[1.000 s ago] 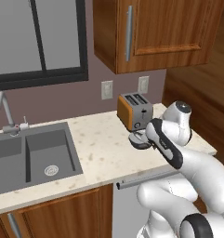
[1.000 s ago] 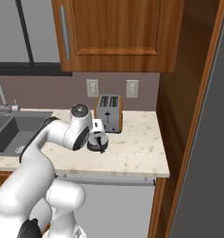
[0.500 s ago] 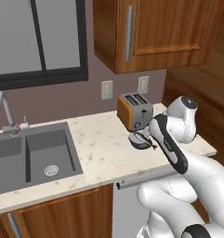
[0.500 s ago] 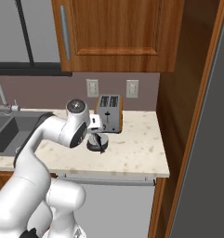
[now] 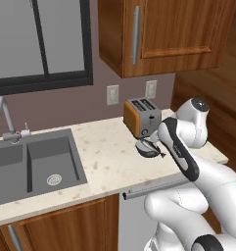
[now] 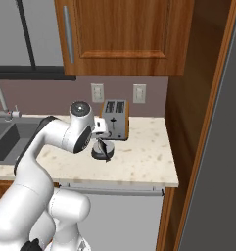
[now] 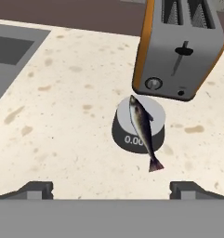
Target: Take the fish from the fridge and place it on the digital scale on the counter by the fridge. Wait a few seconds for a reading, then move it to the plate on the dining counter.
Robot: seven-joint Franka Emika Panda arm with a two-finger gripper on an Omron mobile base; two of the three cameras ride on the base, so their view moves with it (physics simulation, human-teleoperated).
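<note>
On digital scale [image 7: 138, 122]: fish [image 7: 143, 128], well clear of tool [image 7: 111, 189]; tool spread wide, empty.

The fish [image 7: 142, 128] looks sleek, with a faint silver sheen. The scale [image 7: 137, 125] is matt dark grey with a smooth paler top. The toaster [image 7: 180, 46], at its 12 o'clock, has brushed metal faces and glossy orange sides. The counter [image 7: 62, 111] is speckled beige stone. The cabinets [image 5: 158, 34] show polished wood grain; the sink [image 5: 36, 164] is matt grey.
</note>
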